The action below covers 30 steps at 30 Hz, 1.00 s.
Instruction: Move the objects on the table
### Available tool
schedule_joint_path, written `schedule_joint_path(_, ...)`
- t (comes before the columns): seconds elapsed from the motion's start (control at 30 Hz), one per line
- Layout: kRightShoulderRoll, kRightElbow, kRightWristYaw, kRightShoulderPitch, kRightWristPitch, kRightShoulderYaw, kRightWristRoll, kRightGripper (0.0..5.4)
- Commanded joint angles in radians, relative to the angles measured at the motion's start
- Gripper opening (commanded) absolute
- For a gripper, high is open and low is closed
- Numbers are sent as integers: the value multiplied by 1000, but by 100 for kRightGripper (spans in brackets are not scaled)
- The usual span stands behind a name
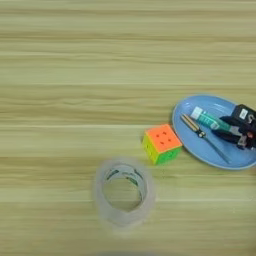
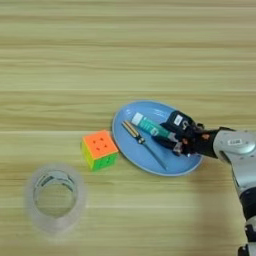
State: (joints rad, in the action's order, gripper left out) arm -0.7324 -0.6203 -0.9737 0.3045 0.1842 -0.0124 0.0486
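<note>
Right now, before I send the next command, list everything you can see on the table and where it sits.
glue stick: one, white with green label, lying on the plate, its right end at the gripper
screwdriver: one, thin, gold-and-black handle, lying on the plate
plate: one, blue, right of centre
puzzle cube: one, orange, yellow, green, on the table just left of the plate
tape roll: one, clear, lower left
table: one, light wood
gripper: one, black, over the plate's right side, around the glue stick's end
forearm: one, silver, from the right
</note>
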Motion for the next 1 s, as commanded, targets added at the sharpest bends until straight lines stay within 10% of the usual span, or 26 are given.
schedule_joint_path(0.03, -36, 17, 29, 70, 16, 21, -5, 217)
schedule_joint_path(0.6, -39, 178, 1, 66, -33, 88, -103, 387)
schedule_joint_path(1.0, 3, 558, 18, -38, -247, 170, -268, 508)
